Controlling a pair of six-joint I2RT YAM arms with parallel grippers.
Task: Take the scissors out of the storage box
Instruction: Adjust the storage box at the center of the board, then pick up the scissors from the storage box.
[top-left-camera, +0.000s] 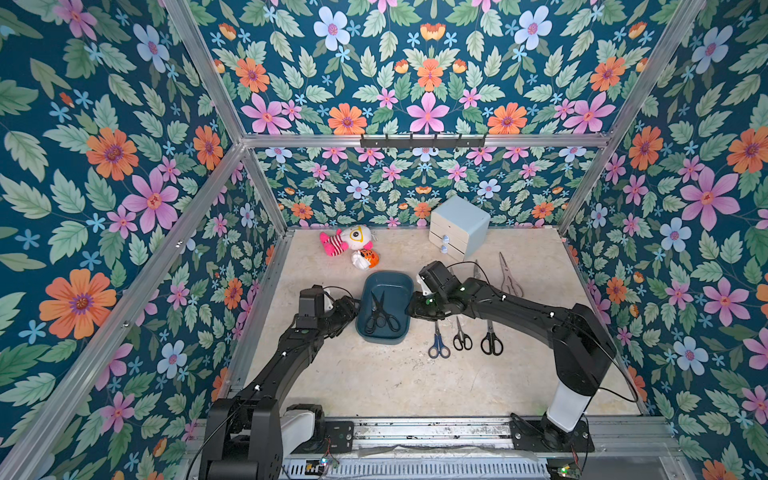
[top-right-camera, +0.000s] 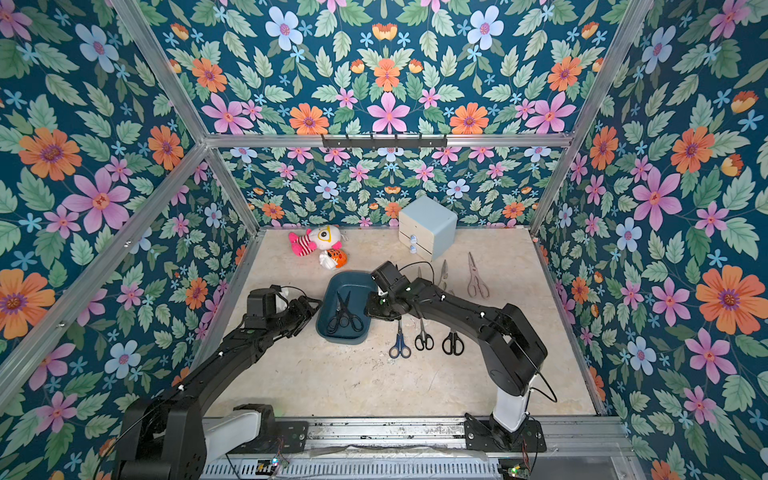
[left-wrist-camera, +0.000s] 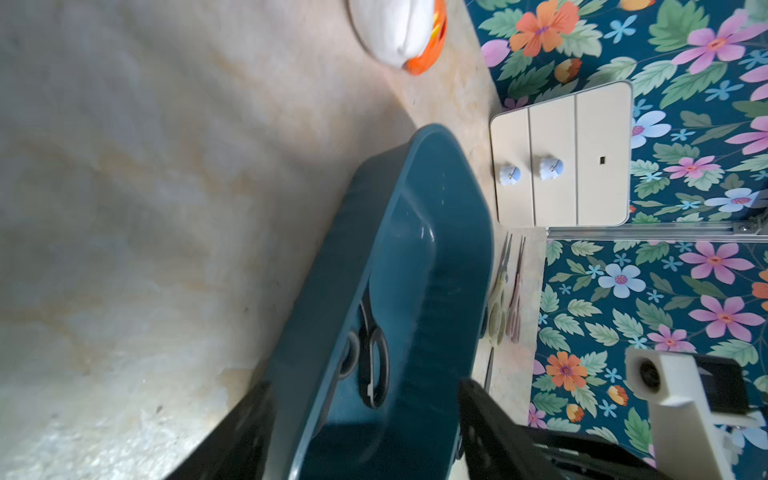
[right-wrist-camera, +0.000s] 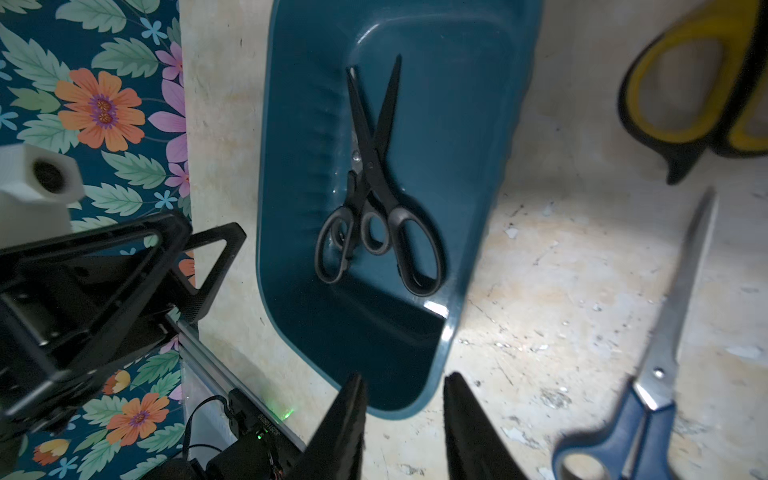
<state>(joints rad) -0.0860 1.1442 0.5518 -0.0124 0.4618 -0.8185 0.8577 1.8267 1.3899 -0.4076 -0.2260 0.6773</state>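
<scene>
The teal storage box (top-left-camera: 368, 291) lies mid-table in both top views, holding two black-handled scissors (right-wrist-camera: 374, 195) that overlap each other. My left gripper (top-left-camera: 353, 311) is open at the box's left long wall (left-wrist-camera: 332, 291), its blurred fingers (left-wrist-camera: 494, 419) flanking the wall; contact is unclear. My right gripper (right-wrist-camera: 406, 376) hovers open and empty by the box's right near corner (top-left-camera: 405, 332). Right of the box on the table lie blue scissors (top-left-camera: 438, 347), two black pairs (top-left-camera: 491, 343), yellow-black ones (right-wrist-camera: 698, 95), and pale pairs (top-left-camera: 509, 278) farther back.
A pale blue drawer cube (top-left-camera: 459, 226) stands at the back right. Two plush toys (top-left-camera: 353, 243) lie at the back, just beyond the box. Metal frame posts and floral walls close in the table on three sides.
</scene>
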